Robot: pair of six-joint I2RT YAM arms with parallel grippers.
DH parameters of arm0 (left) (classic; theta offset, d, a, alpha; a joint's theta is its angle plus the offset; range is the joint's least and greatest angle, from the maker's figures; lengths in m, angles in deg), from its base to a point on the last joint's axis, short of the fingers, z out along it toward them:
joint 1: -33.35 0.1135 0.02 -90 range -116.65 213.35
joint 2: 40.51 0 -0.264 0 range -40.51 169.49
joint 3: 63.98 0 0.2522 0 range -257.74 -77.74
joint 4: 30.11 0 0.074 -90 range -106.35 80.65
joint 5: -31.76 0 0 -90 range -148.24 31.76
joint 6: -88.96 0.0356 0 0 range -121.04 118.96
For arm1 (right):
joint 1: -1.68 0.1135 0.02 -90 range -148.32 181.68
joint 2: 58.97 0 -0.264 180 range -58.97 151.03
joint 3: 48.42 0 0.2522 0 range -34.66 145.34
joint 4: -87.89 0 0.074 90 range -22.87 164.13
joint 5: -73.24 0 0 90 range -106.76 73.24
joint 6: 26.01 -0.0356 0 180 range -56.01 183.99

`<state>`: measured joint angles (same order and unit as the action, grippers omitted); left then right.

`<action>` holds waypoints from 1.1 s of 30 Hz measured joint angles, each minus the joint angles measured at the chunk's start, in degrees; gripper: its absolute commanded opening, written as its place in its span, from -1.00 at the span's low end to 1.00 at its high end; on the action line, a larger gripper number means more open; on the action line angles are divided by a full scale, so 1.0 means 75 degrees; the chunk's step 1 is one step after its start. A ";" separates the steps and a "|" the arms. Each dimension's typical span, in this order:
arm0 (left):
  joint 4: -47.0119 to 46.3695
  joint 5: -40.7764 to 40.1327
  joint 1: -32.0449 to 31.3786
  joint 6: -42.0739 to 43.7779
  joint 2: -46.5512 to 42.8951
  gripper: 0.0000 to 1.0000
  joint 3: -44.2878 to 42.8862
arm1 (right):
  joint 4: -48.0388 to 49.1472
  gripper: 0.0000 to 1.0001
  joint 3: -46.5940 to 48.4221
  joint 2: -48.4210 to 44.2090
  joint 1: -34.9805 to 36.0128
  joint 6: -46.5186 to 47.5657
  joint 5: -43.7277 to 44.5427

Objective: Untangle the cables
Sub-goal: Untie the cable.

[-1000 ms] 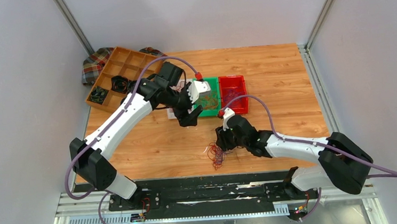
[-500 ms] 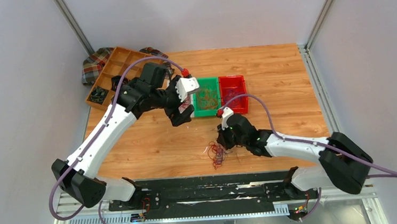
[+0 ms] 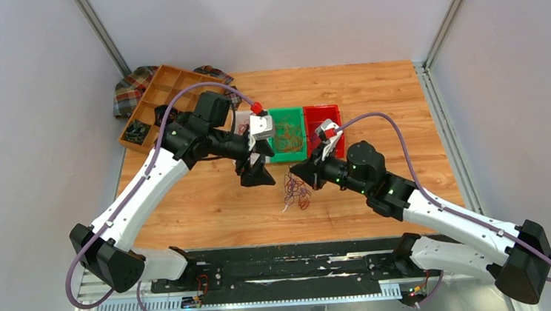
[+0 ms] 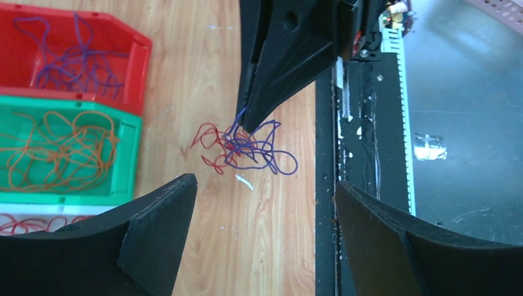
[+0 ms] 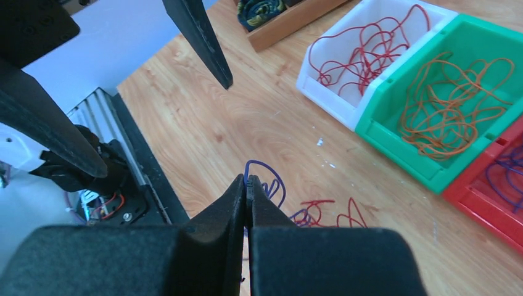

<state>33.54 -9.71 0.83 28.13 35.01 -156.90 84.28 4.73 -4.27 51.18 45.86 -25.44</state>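
Note:
The cables are a small clump of purple and red wires (image 3: 295,191) in front of the bins, the purple hanging above the wood. My right gripper (image 5: 247,179) is shut on a purple wire (image 5: 277,175) at the top of the clump. Red strands (image 5: 317,202) trail on the table below it. In the left wrist view the right gripper (image 4: 250,125) points down into the clump (image 4: 253,148). My left gripper (image 4: 265,182) is open with nothing between its fingers. It hovers just left of the clump (image 3: 255,173).
A white bin (image 5: 327,92) holds red wires, a green bin (image 5: 395,135) orange ones, a red bin (image 5: 487,197) purple ones, side by side behind the clump. A wooden organiser (image 3: 168,97) and plaid cloth (image 3: 130,89) sit at the far left. The black base rail (image 3: 288,262) runs along the near edge.
My right gripper has shut on the clump and lifted purple wire up from it. The left gripper has come away from the bins toward the clump, still open.

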 measured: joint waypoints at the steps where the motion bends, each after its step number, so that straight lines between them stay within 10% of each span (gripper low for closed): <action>1: 0.0000 0.0137 -0.0041 0.0026 0.0009 0.66 0.0000 | 0.0017 -0.99 0.0009 0.0003 0.0000 -0.0052 -0.0070; 20: -0.0423 -0.0064 -0.0691 0.0073 0.0402 -0.01 0.0376 | 0.0632 -0.99 0.0248 -0.0020 0.0000 -0.1040 -0.1314; 28: -0.0708 0.0146 -0.0691 -0.0332 0.0393 -0.98 0.0729 | 0.0898 -0.97 0.0268 -0.0015 0.0000 -0.1314 -0.1533; 33: -0.0839 0.0172 -0.0691 -0.0586 0.0309 -0.99 0.0752 | 0.0898 -0.28 0.0271 -0.0041 0.0000 -0.1457 -0.1472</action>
<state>27.25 -8.42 -4.35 23.73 37.33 -151.26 91.01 6.77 -4.58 51.18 34.93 -36.48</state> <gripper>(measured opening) 0.027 0.156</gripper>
